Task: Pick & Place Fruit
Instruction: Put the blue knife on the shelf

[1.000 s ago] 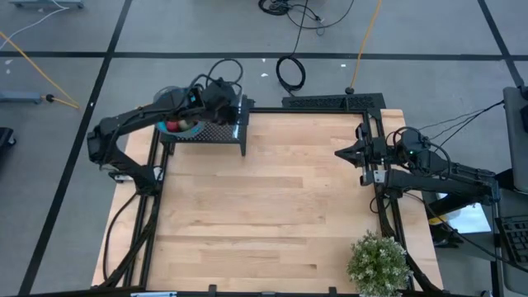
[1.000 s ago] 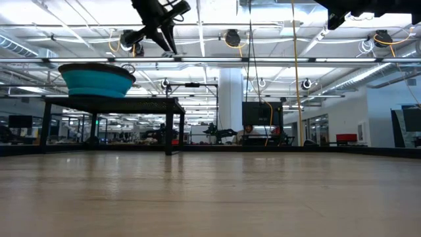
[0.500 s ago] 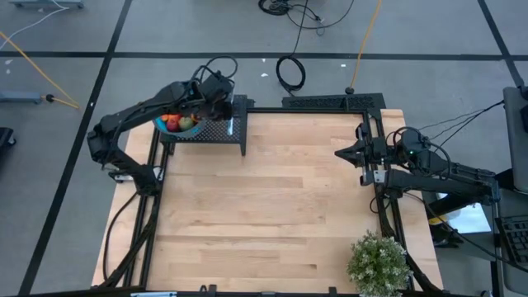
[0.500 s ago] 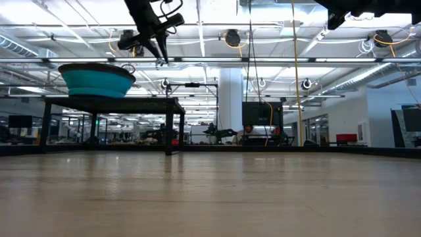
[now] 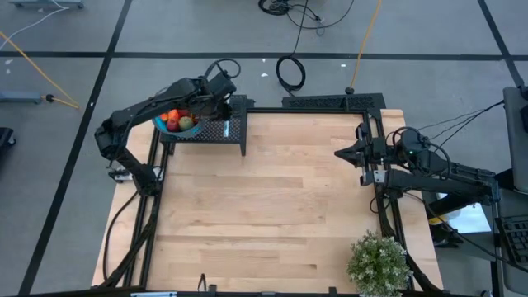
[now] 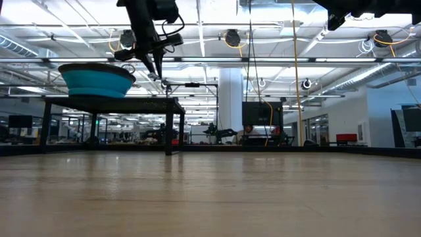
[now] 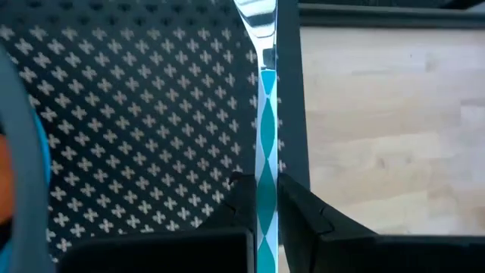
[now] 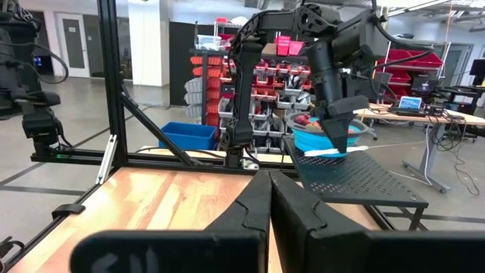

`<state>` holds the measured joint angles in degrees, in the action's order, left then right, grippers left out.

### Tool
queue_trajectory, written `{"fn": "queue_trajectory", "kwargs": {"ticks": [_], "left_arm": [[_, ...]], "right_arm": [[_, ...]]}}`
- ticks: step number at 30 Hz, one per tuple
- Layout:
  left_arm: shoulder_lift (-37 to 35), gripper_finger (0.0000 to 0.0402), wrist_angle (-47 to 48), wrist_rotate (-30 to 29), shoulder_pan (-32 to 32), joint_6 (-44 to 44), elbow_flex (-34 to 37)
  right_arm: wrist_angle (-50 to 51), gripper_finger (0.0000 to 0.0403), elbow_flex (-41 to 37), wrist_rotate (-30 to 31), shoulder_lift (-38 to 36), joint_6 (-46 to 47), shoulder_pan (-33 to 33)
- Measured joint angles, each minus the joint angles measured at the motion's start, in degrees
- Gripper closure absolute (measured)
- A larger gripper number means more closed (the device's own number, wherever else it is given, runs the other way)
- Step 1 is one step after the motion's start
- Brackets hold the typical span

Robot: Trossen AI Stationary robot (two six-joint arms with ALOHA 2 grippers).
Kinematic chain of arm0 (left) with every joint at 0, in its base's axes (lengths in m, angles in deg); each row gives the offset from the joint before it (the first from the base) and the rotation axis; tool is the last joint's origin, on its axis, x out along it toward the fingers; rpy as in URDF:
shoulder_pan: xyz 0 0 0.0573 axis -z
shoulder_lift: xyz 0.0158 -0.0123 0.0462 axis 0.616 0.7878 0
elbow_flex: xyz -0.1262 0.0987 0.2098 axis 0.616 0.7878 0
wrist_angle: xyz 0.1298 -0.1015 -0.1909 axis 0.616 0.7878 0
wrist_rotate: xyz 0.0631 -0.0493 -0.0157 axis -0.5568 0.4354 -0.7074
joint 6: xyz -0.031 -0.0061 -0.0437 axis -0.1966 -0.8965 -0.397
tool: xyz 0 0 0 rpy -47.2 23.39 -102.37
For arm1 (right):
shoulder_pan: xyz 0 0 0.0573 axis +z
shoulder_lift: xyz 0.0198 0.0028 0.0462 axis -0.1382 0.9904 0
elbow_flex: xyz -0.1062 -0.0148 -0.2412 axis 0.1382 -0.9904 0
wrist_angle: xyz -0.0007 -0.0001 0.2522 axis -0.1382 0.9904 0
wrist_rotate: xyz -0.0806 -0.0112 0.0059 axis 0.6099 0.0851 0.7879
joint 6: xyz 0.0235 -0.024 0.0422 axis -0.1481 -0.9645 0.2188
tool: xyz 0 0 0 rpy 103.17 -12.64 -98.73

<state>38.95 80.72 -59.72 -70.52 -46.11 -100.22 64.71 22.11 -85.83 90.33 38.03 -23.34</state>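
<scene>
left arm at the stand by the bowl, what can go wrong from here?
1. Left end effector is closed on the knife, which lies along the stand's edge: a slip could drop it onto the table.
2. The blue bowl of fruit sits close beside that end effector: a swing could knock it.
Right end effector is parked, shut.

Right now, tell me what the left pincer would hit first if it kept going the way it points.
The left pincer points down at the knife on the black rack beside the bowl. The knife looks first, though depth is unclear.
</scene>
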Motion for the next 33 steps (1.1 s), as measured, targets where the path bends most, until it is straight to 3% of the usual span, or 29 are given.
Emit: {"fn": "queue_trajectory", "kwargs": {"ticks": [17, 33], "left_arm": [[5.67, 0.0378, 0.98, -2.13, 0.71, 1.09, 0.0], [5.59, 0.0378, 2.08, -5.6, 0.31, 0.87, 0.42]], "right_arm": [[0.31, 0.0403, 0.0, 0.0, 0.0, 0.02, 0.0], [0.33, 0.0403, 0.0, 0.0, 0.0, 0.01, 0.01]]}}
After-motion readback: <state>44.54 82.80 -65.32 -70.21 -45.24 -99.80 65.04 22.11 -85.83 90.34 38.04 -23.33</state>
